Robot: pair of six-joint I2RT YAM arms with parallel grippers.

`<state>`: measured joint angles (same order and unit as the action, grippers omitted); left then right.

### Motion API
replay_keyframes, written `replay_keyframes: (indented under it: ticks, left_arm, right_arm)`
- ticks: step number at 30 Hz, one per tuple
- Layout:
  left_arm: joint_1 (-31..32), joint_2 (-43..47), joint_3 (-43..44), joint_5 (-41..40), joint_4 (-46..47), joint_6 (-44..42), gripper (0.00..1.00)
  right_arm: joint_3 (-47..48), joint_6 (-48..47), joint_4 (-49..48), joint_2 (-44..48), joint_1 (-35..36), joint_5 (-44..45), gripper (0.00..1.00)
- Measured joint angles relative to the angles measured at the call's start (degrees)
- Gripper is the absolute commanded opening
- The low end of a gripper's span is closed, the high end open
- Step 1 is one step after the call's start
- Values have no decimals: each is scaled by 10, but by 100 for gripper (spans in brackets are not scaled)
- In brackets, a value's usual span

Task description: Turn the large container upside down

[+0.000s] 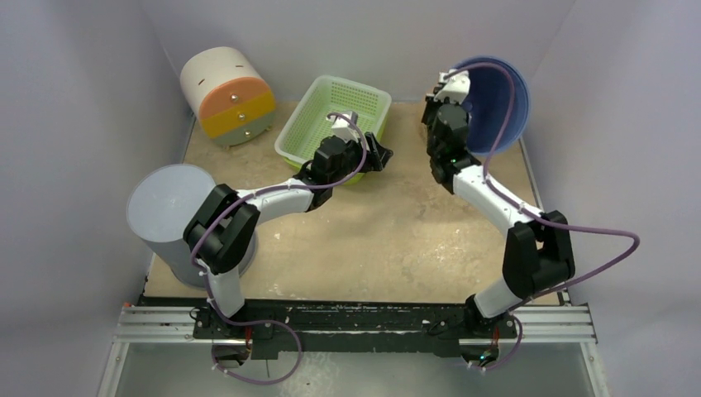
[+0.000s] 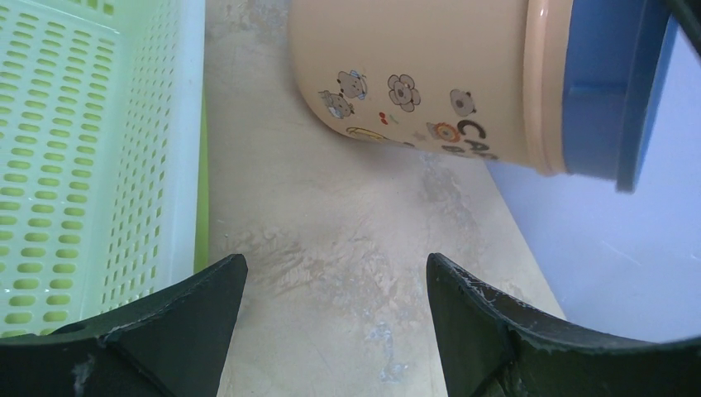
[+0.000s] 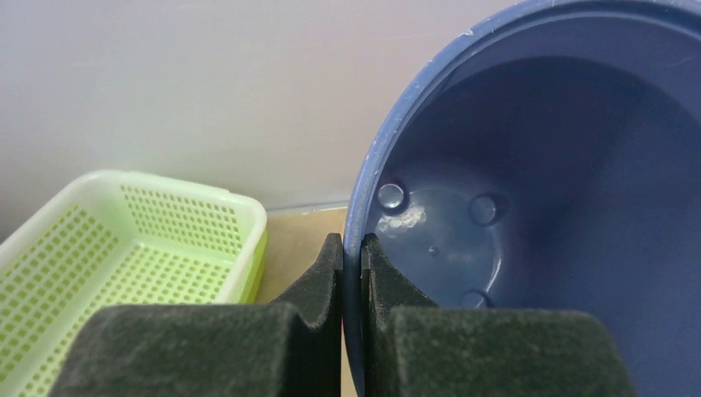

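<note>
The large container (image 1: 496, 103), blue inside and beige outside with cartoon prints, is tipped on its side at the back right, its mouth facing the camera in the top view. My right gripper (image 1: 452, 80) is shut on its rim; in the right wrist view the fingers (image 3: 353, 240) pinch the blue wall (image 3: 562, 207), one inside and one outside. My left gripper (image 1: 382, 155) hovers open over the table beside the green basket. In the left wrist view its fingers (image 2: 336, 265) stand wide with nothing between them, and the container's beige side (image 2: 430, 74) lies ahead.
A green mesh basket (image 1: 289, 149) sits at the back middle, just left of the left gripper. A round drawer unit (image 1: 227, 95) with orange and yellow drawers stands at the back left. A tall grey cylinder (image 1: 165, 211) stands by the left arm's base. Walls close in on three sides.
</note>
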<state>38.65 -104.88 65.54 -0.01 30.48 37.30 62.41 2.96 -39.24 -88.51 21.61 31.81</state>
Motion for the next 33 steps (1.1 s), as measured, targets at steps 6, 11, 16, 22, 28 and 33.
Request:
replay_keyframes:
  ticks: [6,11,16,22,28,33]
  left_arm:
    - [0,2,0,-7,-9,-14,77]
    - [0,18,-4,-21,-29,-28,77]
    - [0,42,-5,-34,-39,-40,77]
    - [-1,48,-11,-38,-40,-40,77]
    - [-1,50,-24,-42,-47,-41,77]
    - [-3,71,-25,-38,-34,-23,77]
  right_arm:
    - [129,22,215,-5,-30,-80,0]
    - [169,23,347,46,-26,-89,0]
    - [203,18,431,79,-23,-88,0]
    - [211,12,437,80,-10,-64,0]
    - [255,1,471,65,-9,-42,0]
    - [254,1,470,67,-9,-55,0]
